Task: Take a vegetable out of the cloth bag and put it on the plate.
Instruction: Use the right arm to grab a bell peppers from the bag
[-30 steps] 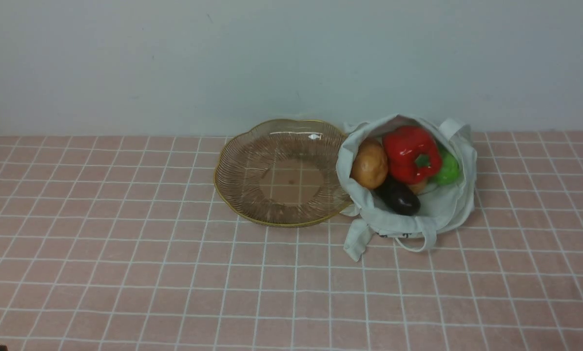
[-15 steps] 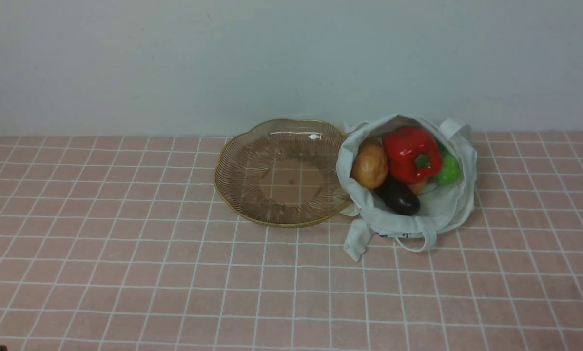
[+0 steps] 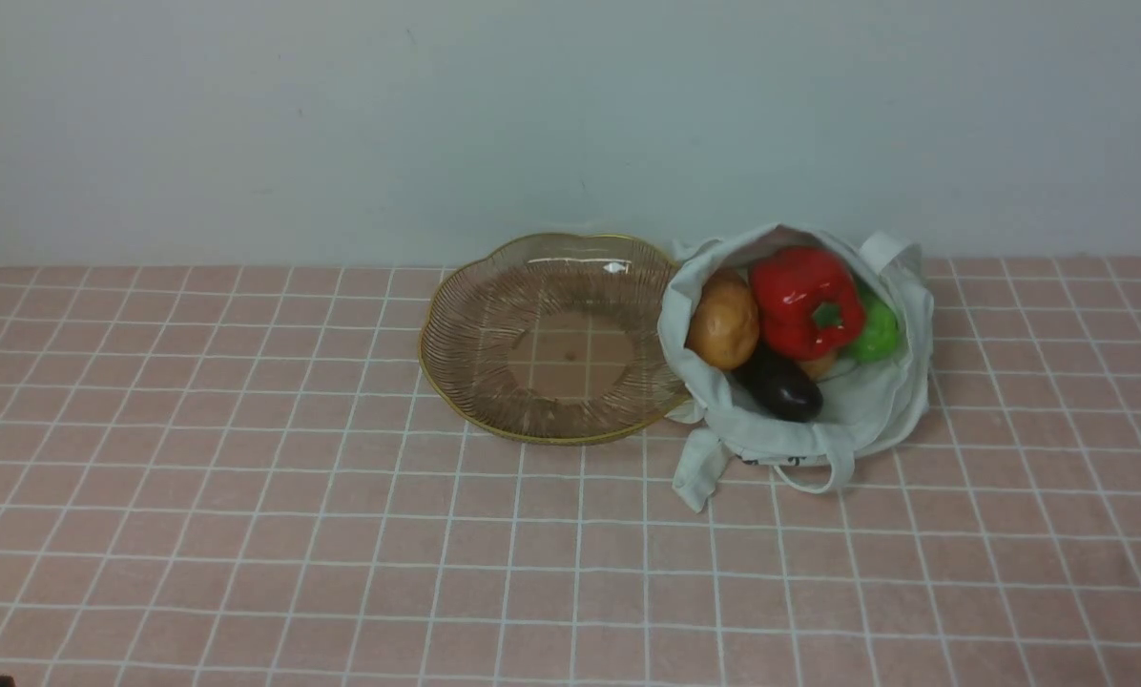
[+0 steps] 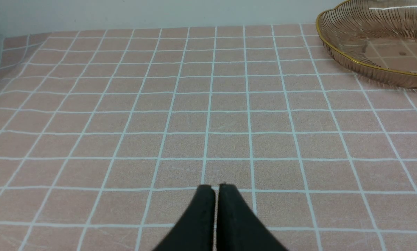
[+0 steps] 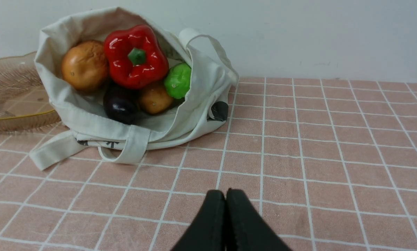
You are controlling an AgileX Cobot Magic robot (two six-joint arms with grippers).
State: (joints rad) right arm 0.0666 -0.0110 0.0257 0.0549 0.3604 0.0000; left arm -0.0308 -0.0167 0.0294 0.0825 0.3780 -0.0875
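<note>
- The cloth bag [image 3: 866, 410] is lying slumped on the desk [image 3: 246, 525], right of centre and toward the far edge, with its mouth opening toward the near side.
- The red bell pepper [image 3: 804, 301] is sitting inside the bag mouth, on top of the other contents, with its green stem pointing outward.
- A brown potato [image 3: 723, 322] is resting against the pepper's left side.
- A dark eggplant [image 3: 780, 384] is lying nearer than the pepper, just inside the bag's rim.
- A green vegetable [image 3: 876, 331] is sitting at the pepper's right.
- A second potato [image 5: 154, 99] is showing between the eggplant and the green vegetable.
- The plate [image 3: 494, 315] is standing on the desk just left of the bag, with its right rim meeting the fabric.
- The left gripper [image 4: 215, 188] is holding its jaws pressed together on nothing, over the desk on the near-left side of the plate, well apart from it.
- The right gripper [image 5: 225, 193] is likewise keeping its jaws closed and empty, over the desk on the near side of the bag, apart from it.
</note>
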